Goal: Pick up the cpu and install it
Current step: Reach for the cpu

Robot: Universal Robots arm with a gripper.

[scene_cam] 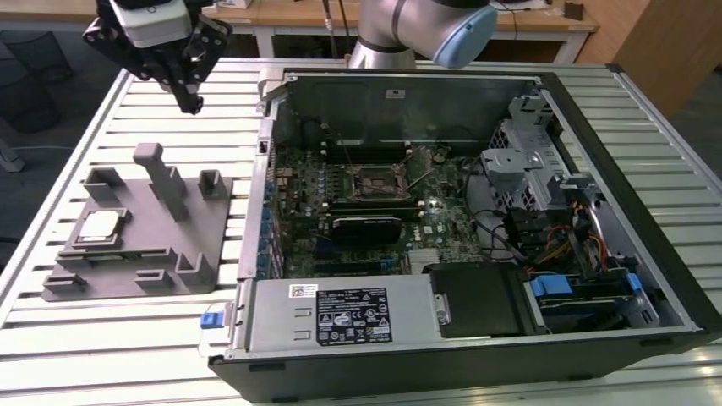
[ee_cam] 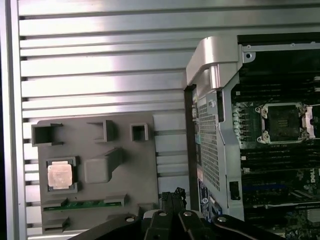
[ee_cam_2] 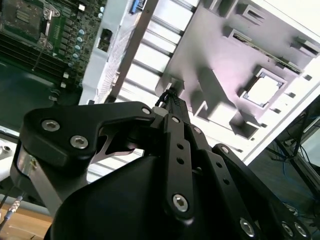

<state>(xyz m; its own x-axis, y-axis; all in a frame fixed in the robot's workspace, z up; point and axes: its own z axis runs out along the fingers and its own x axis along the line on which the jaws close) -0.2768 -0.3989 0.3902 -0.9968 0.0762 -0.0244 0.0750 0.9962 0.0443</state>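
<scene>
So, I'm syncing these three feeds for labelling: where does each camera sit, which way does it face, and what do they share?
Exterior view: off the arm, raised, looking down on the table, tray and computer case; shows the arm and gripper.
First wrist view: on the wrist, facing straight down; gripper in the foreground.
Second wrist view: behind the gripper, looking obliquely along it.
Shared: all show the cpu in the tray.

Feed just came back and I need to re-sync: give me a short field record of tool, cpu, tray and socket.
tool: shut, empty, raised above the table, apart from the tray
cpu: flat in a tray recess, untouched
tray: on the table, exterior view's left of the case
socket: on the motherboard, looks empty
</scene>
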